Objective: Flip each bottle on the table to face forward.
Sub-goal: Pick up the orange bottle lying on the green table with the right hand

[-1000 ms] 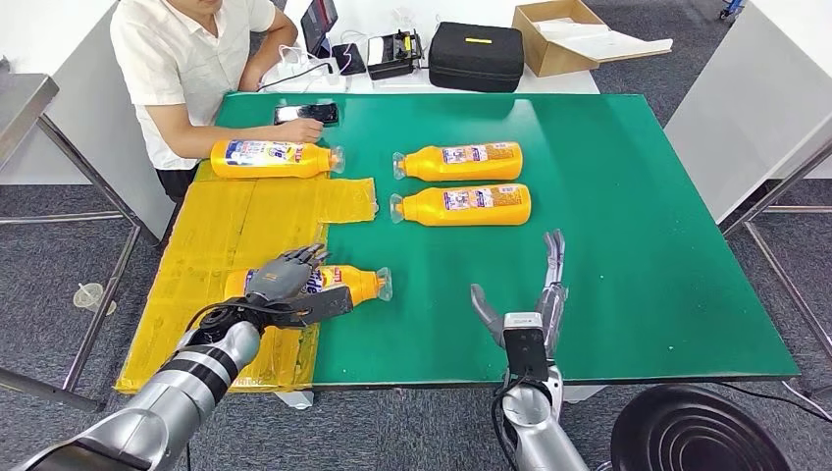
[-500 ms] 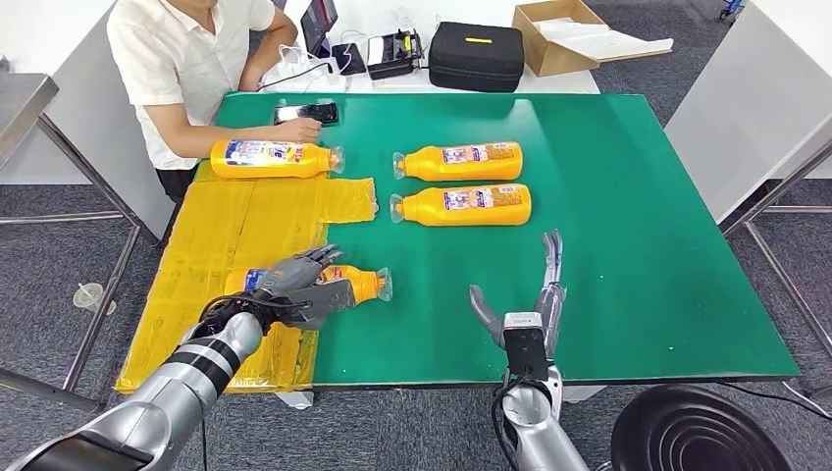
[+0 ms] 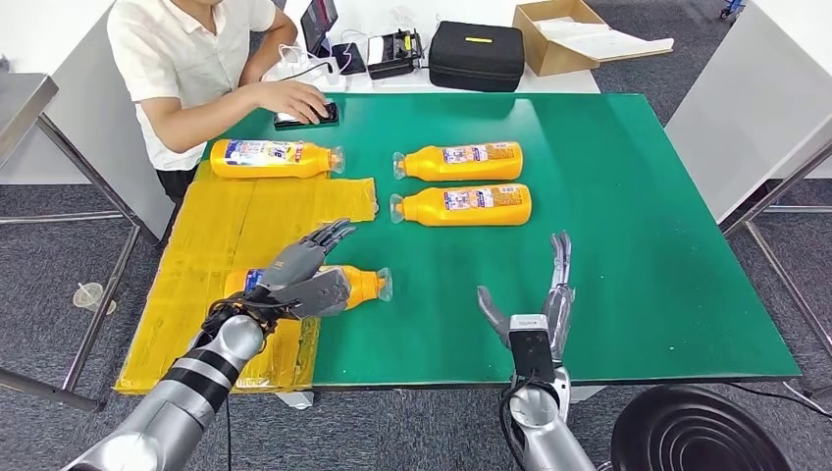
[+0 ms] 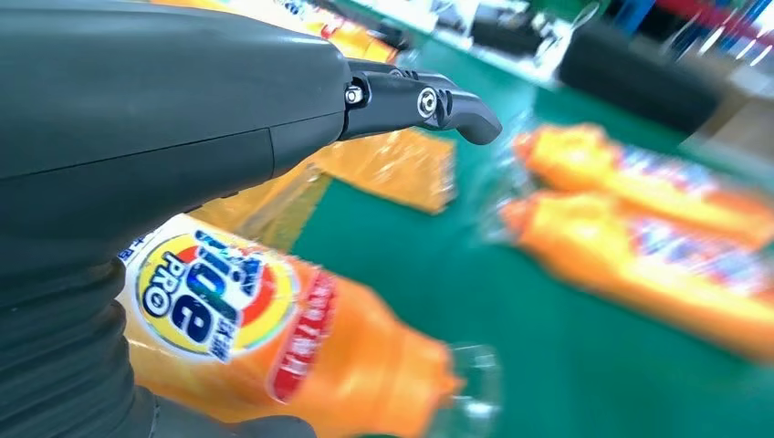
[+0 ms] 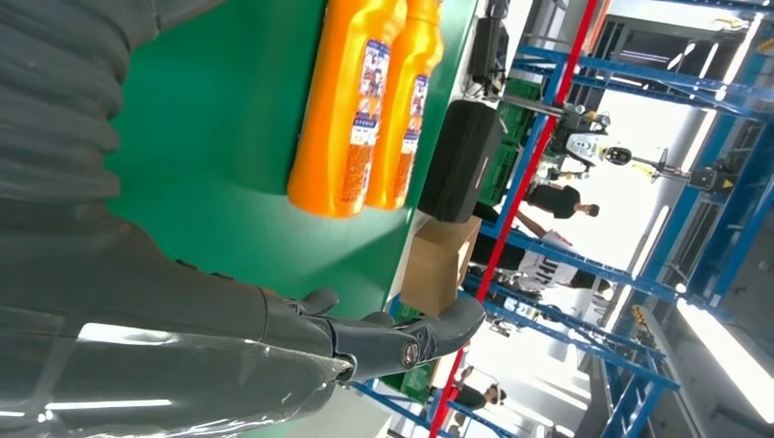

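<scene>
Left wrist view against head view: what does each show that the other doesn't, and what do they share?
The left wrist view alone lets you read the round front logo on the nearest bottle and see its clear cap end close up. The head view alone shows the whole green table and the right hand, open with fingers apart near the table's near edge. Both show the left hand fingers spread over the nearest bottle, and the two side-by-side bottles beyond, blurred in the wrist view.

Four bottles (image 3: 459, 183) lie on the table (image 3: 638, 226).
</scene>
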`<state>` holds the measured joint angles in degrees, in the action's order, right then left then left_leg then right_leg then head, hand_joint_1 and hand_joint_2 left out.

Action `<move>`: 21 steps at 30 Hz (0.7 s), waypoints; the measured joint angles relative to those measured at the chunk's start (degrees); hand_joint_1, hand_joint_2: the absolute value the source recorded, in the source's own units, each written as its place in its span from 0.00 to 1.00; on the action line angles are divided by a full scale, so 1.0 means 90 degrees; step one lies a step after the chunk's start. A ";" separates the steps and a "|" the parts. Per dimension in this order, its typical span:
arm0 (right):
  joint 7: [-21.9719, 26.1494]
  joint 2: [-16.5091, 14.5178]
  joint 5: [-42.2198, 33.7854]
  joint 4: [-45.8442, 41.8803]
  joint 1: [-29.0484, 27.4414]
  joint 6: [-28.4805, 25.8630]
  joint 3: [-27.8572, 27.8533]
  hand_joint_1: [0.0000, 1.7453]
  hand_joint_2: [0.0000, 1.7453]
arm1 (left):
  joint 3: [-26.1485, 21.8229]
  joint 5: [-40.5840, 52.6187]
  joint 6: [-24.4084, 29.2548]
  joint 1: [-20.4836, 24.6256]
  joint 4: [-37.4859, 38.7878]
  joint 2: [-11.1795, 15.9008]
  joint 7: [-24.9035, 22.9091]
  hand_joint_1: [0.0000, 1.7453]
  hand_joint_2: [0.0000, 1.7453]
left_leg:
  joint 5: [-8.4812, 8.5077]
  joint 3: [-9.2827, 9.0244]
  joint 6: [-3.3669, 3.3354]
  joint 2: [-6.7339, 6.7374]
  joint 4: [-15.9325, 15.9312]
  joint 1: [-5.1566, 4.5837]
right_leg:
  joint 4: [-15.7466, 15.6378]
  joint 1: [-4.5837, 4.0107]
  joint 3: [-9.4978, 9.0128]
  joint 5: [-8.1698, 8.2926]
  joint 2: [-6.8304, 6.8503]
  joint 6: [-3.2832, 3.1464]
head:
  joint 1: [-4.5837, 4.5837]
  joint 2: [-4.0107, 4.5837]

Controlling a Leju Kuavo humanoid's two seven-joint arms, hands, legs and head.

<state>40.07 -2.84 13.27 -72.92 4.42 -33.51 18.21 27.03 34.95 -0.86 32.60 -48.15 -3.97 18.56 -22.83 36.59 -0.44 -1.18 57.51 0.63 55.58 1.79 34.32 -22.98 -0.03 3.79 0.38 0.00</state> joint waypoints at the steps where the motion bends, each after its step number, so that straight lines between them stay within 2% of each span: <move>1: 0.0001 0.0016 0.0016 -0.0015 -0.0016 0.0000 -0.0018 0.00 1.00 | 0.0013 -0.0116 -0.0013 -0.0128 -0.0280 0.0037 -0.0008 0.00 1.00 | 0.0000 0.0000 0.0000 -0.0001 0.0000 0.0000 | 0.0000 0.0000 0.0000 -0.0001 0.0000 0.0000 | -0.0001 0.0000; 3: -0.0026 0.0049 0.0150 -0.0024 -0.0033 0.0007 -0.0045 0.00 1.00 | 0.0055 -0.0273 0.0002 -0.0346 -0.0773 0.0103 -0.0014 0.00 1.00 | -0.0002 0.0001 0.0000 0.0000 -0.0001 0.0000 | 0.0000 -0.0001 0.0001 -0.0001 0.0000 0.0000 | -0.0001 0.0000; 9: -0.0196 0.0239 0.1609 0.0583 0.0317 0.0256 -0.0437 0.00 1.00 | 0.0248 -0.0709 0.0351 -0.1002 -0.1886 0.0209 0.0129 0.00 1.00 | 0.0000 0.0000 -0.0002 -0.0003 -0.0001 0.0000 | -0.0001 0.0001 -0.0001 0.0000 0.0002 0.0000 | -0.0001 0.0000; 18: -0.0202 0.0336 0.1945 0.1047 0.0608 0.0404 -0.0866 0.00 1.00 | 0.0386 -0.0831 0.0414 -0.1308 -0.2404 0.0276 0.0155 0.00 1.00 | 0.0000 0.0000 -0.0002 -0.0002 0.0000 -0.0001 | 0.0000 -0.0001 -0.0002 0.0002 0.0002 0.0002 | 0.0001 0.0000; 21: -0.0671 0.0445 0.2390 0.1210 0.0755 0.0667 -0.0905 0.00 1.00 | 0.0399 -0.1020 0.0358 -0.1386 -0.2474 0.0277 0.0183 0.00 1.00 | -0.0001 0.0000 -0.0001 0.0000 0.0000 0.0000 | 0.0000 -0.0001 -0.0001 0.0001 0.0000 0.0001 | 0.0002 0.0000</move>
<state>34.04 1.17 34.77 -62.03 11.22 -27.50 10.06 30.62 25.77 2.36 20.13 -70.41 -1.47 20.20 -22.83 36.59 -0.46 -1.18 57.50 0.63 55.57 1.78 34.32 -22.97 -0.03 3.80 0.39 0.00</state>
